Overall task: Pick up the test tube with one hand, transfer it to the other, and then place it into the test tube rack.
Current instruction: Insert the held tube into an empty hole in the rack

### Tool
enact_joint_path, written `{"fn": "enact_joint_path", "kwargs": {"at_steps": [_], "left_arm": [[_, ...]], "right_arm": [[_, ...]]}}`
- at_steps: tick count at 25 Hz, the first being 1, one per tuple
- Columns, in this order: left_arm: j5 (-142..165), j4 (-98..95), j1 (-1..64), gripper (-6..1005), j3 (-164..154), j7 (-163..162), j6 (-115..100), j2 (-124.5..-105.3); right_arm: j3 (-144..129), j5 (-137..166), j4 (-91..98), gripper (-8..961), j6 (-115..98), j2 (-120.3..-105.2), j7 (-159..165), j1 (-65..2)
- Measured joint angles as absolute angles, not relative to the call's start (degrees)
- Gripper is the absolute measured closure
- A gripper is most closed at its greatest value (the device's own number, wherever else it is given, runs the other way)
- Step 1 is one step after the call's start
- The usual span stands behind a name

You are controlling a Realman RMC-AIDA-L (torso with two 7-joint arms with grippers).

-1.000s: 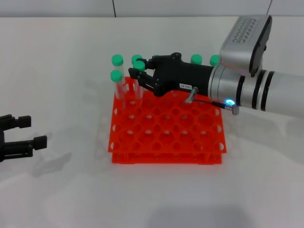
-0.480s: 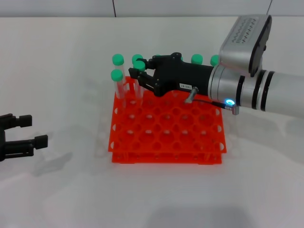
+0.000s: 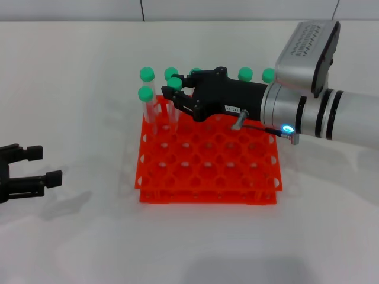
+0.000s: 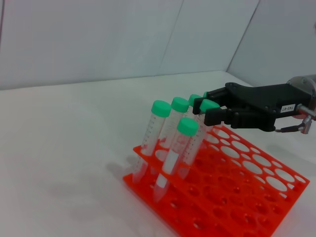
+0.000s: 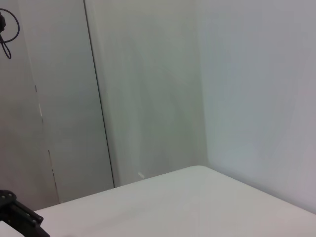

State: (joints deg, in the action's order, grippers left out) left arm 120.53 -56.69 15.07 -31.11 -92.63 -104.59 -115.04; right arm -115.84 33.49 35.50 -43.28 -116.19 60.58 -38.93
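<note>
The orange-red test tube rack [image 3: 207,171] stands mid-table and also shows in the left wrist view [image 4: 237,197]. My right gripper [image 3: 172,89], black with a small white label, reaches over the rack's back row from the right. It is shut on a green-capped test tube [image 3: 174,83], which stands roughly upright with its lower end in a back-left hole. The left wrist view shows the cap [image 4: 209,105] between the right gripper's [image 4: 206,109] fingers. My left gripper [image 3: 52,164] is open and empty, low at the far left, well apart from the rack.
Other green-capped tubes stand in the rack's back rows, at the left [image 3: 144,93] and at the right [image 3: 245,73]. Several lean in the left wrist view [image 4: 187,126]. The table is white, with a pale wall behind.
The right gripper and its tube have barely shifted. The left gripper has barely moved, still open.
</note>
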Motion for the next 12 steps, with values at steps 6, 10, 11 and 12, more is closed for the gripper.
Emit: {"fn": "enact_joint_path", "kwargs": {"at_steps": [6,10,11,12], "left_arm": [[120.53,-56.69,15.13,111,-31.11,-92.64,-104.59,-115.05],[120.53,-56.69,15.12,111,-31.11,-92.64,-104.59,-115.05],[120.53,-56.69,15.12,111,-31.11,-92.64,-104.59,-115.05],[120.53,-56.69,15.12,111,-31.11,-92.63,-104.59,-115.05]], "right_arm": [[-115.84,33.49,35.52,687,-43.36,-116.19,60.56,-38.93],[-115.84,33.49,35.55,687,-43.39,-116.19,60.55,-38.98],[-115.84,33.49,35.56,687,-43.39,-116.19,60.55,-39.0],[-115.84,33.49,35.59,687,-43.4,-116.19,60.55,-39.02]]}}
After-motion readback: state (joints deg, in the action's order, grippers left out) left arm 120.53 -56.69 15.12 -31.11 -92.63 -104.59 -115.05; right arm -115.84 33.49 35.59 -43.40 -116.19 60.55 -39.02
